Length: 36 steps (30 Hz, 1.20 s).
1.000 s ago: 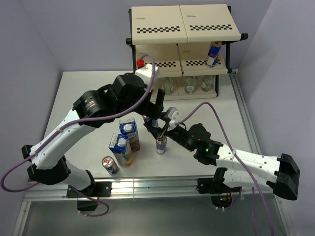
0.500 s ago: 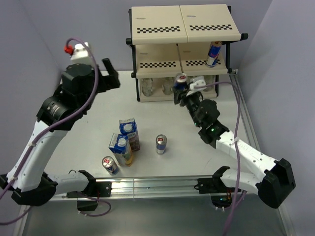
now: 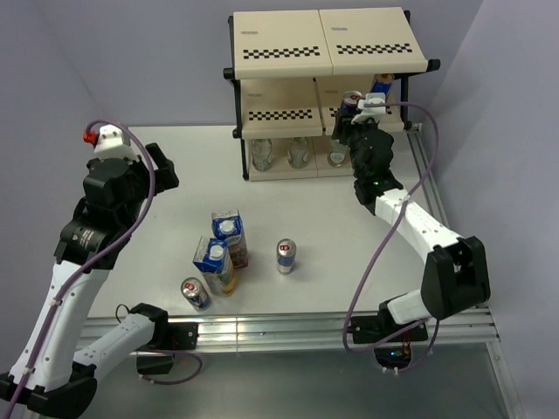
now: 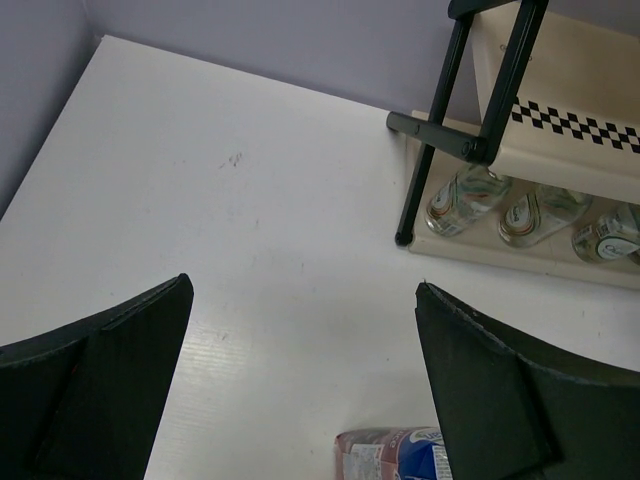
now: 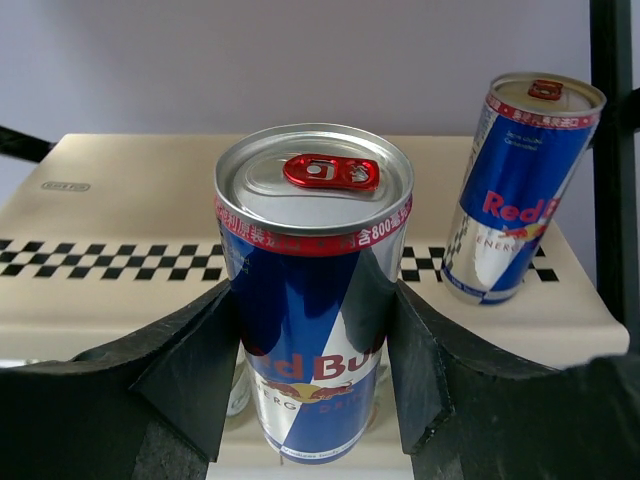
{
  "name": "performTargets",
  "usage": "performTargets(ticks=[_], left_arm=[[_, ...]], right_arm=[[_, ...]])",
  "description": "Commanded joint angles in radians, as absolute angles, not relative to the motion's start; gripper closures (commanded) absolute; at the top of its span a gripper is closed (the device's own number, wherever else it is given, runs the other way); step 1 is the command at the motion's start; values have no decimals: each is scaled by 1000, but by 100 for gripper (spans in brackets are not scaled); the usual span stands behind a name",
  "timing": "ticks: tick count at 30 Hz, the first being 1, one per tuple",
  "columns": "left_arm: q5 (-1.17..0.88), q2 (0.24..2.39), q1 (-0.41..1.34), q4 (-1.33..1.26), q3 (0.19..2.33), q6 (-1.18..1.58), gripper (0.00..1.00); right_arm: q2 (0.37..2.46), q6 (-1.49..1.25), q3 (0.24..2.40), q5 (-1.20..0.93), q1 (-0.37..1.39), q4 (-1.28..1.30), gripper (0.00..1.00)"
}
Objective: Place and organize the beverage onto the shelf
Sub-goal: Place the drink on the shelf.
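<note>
Cans [image 3: 286,256] numbering four, one grasped by right gripper [image 5: 312,300], two cartons [image 3: 229,234], three bottles [image 4: 465,200], left gripper [image 4: 302,290] released

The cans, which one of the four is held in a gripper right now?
The held can, clamped in the right gripper at the shelf's middle tier beside the shelved can. The other two cans stand free on the table.

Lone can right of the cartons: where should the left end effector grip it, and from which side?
Probably best to grip the can across its mid-body, coming in level from the near side. It stands upright with round walls. The cartons stand close on its left, while its near side is open.
</note>
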<state>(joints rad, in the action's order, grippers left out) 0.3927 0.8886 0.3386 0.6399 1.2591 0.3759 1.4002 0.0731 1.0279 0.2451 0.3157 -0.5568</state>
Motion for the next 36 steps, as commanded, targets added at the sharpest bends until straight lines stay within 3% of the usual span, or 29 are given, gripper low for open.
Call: performTargets(ticks=[1,13,34,36], left_arm=[[371,848,334,531,1208,345,1],[448,733,334,351,944,334,0],[396,712,334,331,897,328,1],[393,712,334,330,894,328,1]], right_arm=[[1419,61,1129,203,287,-747,100],[1606,66,1305,189,238,-723,100],[1789,57,1400,209,209,-720,100],[1793,54,1411,207,209,-704,93]])
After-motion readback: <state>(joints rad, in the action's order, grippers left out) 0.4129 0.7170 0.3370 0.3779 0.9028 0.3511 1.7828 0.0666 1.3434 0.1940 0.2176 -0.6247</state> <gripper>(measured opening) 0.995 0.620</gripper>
